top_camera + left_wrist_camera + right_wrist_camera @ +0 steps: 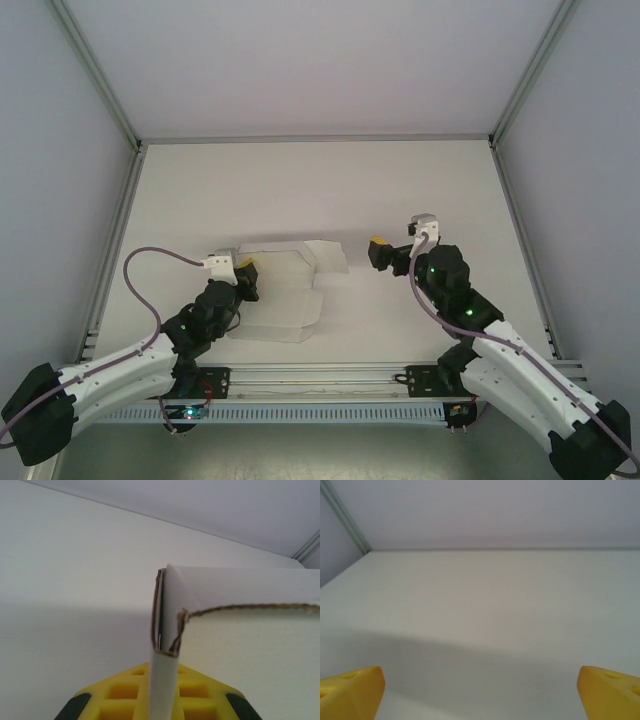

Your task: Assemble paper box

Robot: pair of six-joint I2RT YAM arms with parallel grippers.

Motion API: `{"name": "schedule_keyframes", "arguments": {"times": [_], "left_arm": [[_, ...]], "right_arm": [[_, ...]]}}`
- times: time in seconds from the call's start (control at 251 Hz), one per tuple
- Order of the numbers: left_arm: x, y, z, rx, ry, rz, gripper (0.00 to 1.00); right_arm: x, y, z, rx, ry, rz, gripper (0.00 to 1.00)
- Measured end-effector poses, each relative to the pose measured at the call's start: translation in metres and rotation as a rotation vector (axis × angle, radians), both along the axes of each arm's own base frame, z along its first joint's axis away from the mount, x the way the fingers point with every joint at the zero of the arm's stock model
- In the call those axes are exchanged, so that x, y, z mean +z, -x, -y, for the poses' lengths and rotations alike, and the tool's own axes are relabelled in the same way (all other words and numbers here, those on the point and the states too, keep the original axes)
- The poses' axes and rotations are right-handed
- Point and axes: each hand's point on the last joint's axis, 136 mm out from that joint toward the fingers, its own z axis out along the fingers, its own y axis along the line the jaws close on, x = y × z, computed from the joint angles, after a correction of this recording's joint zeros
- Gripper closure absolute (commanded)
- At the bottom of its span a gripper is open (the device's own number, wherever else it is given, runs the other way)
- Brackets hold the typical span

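The paper box (pixel 285 285) is a white die-cut card sheet lying partly folded on the table, with one flap raised toward the right. My left gripper (pixel 247 277) is at the sheet's left edge and is shut on it. In the left wrist view a narrow strip of the paper box (pixel 163 685) runs up between the yellow fingers (pixel 115 692), and its brown cut edge curves off to the right. My right gripper (pixel 378 250) hovers right of the raised flap, apart from it, open; its yellow fingertips (pixel 350 690) frame bare table.
The white table (pixel 320 190) is walled by grey panels with aluminium posts (pixel 120 205) at the left and right. A metal rail (pixel 320 378) runs along the near edge between the arm bases.
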Motion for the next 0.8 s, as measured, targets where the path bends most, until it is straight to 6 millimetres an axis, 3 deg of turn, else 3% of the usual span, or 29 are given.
{"name": "schedule_keyframes", "arguments": {"times": [0.132,0.323,0.555,0.802], "left_arm": [[-0.001,0.001,0.002,-0.009,0.002,-0.003,1.0],[-0.002,0.001,0.001,-0.005,-0.002,-0.006,1.0],[-0.006,0.001,0.001,-0.004,-0.01,-0.019,1.0],[-0.012,0.0,0.001,-0.002,-0.021,-0.038,1.0]], "right_arm": [[-0.027,0.003,-0.027,0.137,-0.002,-0.103,0.02],[-0.05,0.014,-0.065,0.333,-0.03,-0.212,0.06],[-0.047,0.046,-0.11,0.569,-0.043,-0.227,0.07],[-0.044,0.059,-0.133,0.663,-0.027,-0.216,0.09]]}}
